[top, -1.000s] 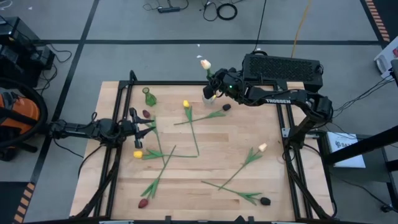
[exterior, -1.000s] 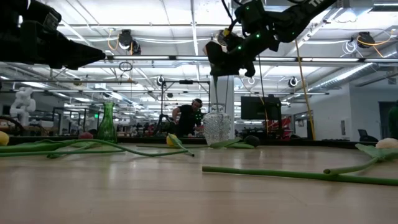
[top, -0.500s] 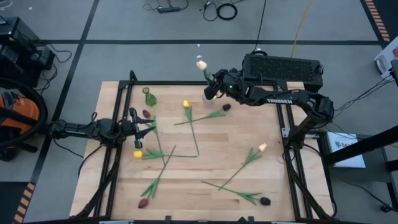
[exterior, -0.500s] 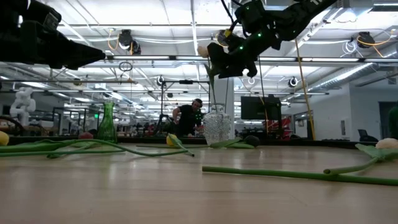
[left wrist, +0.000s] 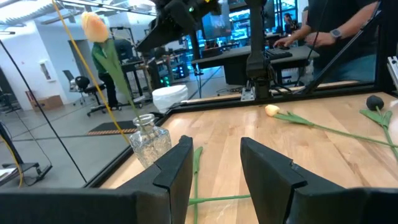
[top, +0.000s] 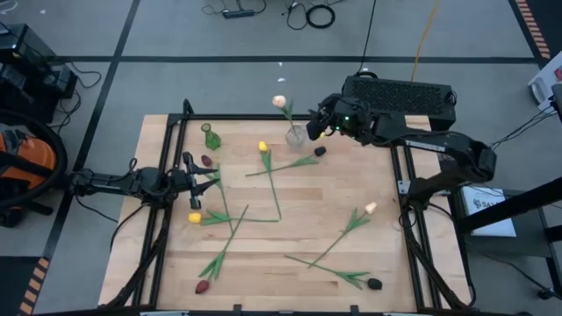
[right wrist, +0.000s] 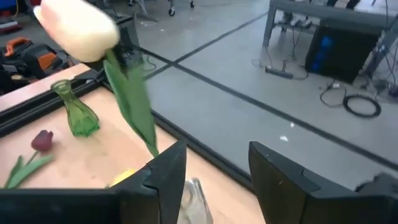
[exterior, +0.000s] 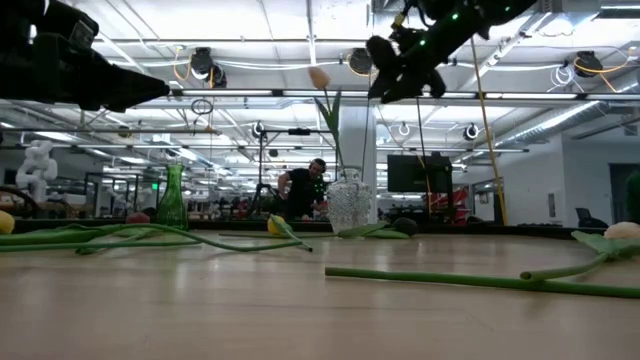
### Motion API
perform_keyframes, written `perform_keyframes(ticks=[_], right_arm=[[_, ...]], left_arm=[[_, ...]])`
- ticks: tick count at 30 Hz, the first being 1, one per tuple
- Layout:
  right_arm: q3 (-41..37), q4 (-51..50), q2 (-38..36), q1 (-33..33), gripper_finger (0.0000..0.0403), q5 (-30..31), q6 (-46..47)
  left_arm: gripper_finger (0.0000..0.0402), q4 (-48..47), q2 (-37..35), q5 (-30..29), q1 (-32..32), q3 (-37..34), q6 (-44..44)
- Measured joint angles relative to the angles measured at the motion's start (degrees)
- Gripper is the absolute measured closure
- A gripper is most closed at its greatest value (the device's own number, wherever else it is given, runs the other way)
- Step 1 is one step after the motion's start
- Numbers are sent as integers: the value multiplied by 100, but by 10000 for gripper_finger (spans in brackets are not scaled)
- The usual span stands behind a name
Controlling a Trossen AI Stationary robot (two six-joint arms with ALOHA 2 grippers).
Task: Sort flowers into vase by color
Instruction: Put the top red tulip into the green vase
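Note:
A cream-peach tulip [top: 280, 103] stands with its stem in the clear glass vase [top: 297, 134] by the table's far edge, leaning toward the left; its head [right wrist: 78, 28] shows in the upper left of the right wrist view. My right gripper [top: 321, 123] hovers open just right of the vase and above it, apart from the flower. Yellow [top: 262, 147], maroon [top: 206, 161] and cream [top: 371, 208] tulips lie flat on the table. The open left gripper [top: 213, 177] waits raised at the table's left, over green stems. The left wrist view shows the vase [left wrist: 149, 142] and its flower [left wrist: 94, 26].
An empty green glass vase [top: 210, 136] stands near the far left corner. More tulips lie around: yellow [top: 194, 217], maroon [top: 202, 286], dark [top: 320, 151] and dark [top: 375, 283]. Black rails [top: 399, 167] frame the table. A person works in the room beyond [exterior: 303, 190].
My right gripper held the cream-peach tulip over the clear vase, let go of it, and drew back toward the table's right and upward. The tulip now stands free in the vase, its head tipped toward the left.

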Motion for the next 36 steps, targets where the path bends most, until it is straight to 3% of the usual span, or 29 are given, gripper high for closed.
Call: perform_keyframes(ticks=[6,17,29,34,36], right_arm=[[0,-1277,-661,104,236,-1,838],[0,-4154,-1129,853,236,-323,4108],[-4,-4696,-998,2242,236,-321,5996],[-4,-4900,-939,2850,236,-297,6668],[-3,-5076,-867,3054,236,-293,6961]], left_arm=[[258,0,-2,0,-2,0,0],[258,0,0,0,0,0,0],[258,33,-2,7,-2,0,-44],[258,122,-2,308,0,0,-2286],[258,157,-2,323,0,0,-2700]])
